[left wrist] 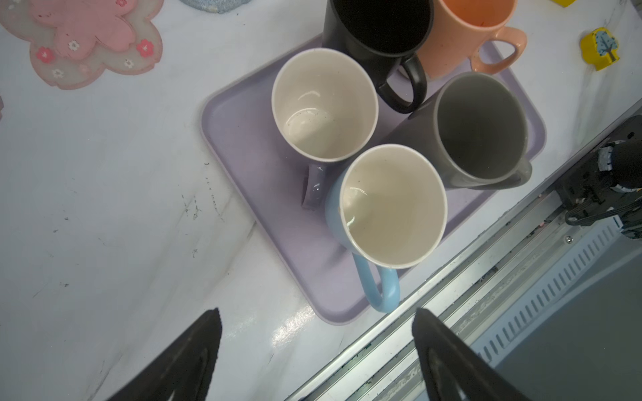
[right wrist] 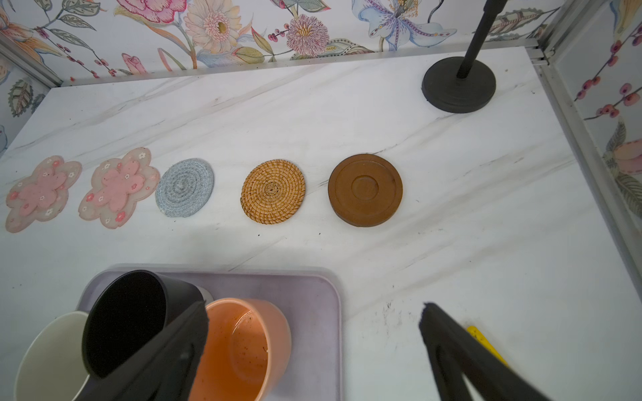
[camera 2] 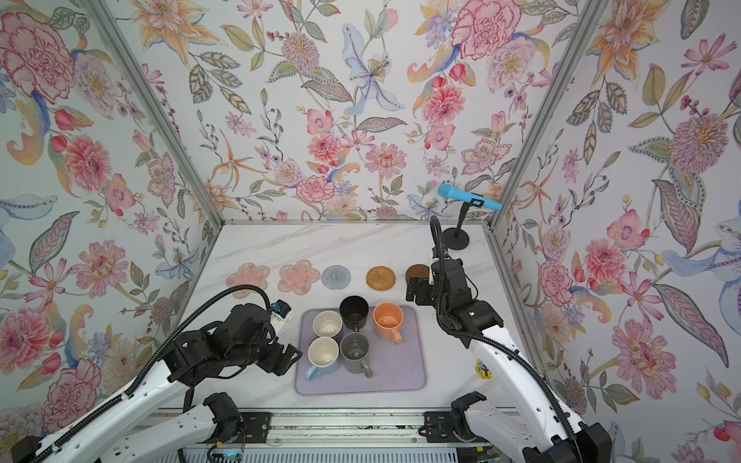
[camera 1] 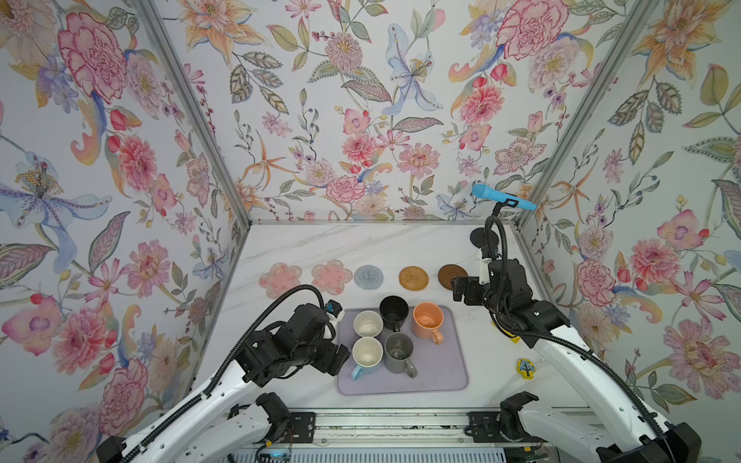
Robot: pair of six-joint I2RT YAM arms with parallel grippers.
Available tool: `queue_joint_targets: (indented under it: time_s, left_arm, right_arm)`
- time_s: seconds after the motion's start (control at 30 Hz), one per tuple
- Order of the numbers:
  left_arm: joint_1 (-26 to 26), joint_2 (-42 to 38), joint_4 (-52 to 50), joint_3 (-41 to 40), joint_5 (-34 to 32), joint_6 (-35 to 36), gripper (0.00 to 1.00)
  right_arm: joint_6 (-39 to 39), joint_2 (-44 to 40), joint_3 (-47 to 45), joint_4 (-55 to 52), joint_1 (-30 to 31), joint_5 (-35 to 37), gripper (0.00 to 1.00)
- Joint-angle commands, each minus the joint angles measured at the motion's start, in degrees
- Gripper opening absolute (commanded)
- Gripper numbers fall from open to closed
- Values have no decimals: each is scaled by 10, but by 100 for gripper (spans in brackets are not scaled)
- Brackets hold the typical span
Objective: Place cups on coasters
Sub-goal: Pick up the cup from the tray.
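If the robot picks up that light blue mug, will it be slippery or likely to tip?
The light blue mug shows glossy highlights inside, so it is probably glazed ceramic: stiff, weighty, perhaps slippery. Its handle sticks out sideways, so an off-centre grip might tilt it. The grey mug stands close beside it, so a push could knock them together.

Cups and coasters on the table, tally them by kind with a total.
Cups: 5: light blue cup, purple-grey cup, grey cup, black cup, peach cup
Coasters: 5: pink flower coaster, second pink flower coaster, grey coaster, woven tan coaster, brown wooden coaster
Total: 10
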Motion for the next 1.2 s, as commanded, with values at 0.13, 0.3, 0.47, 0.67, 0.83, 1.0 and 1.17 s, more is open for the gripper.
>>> queue_joint_targets:
  time_s: [0.13,0.3,0.47,0.67,0.83,1.0,1.17]
  left_arm:
    - [-21,22,-59,22,-32,8,86]
    - [-37,35,-94,22,-31,19,86]
    - [-57,26,-69,14,9,17,85]
    - [-103,43,-22,-10,20,6,85]
    - [-132,67,-11,-20,-2,9,85]
    - [-133,67,16,-28,-3,7,86]
    - [-144,73,57,-51,4,-2,85]
  right_arm:
    - [17,15,12,-11,4,0,96]
    - [20,18,15,-10,4,-9,96]
    - [32,13,8,-3,6,-14,97]
    - [44,5,-3,-1,6,-18,96]
    - [48,-9,1,-2,6,-25,96]
    - [48,-16,4,-3,7,-22,96]
    - [54,-11,5,-4,7,-29,96]
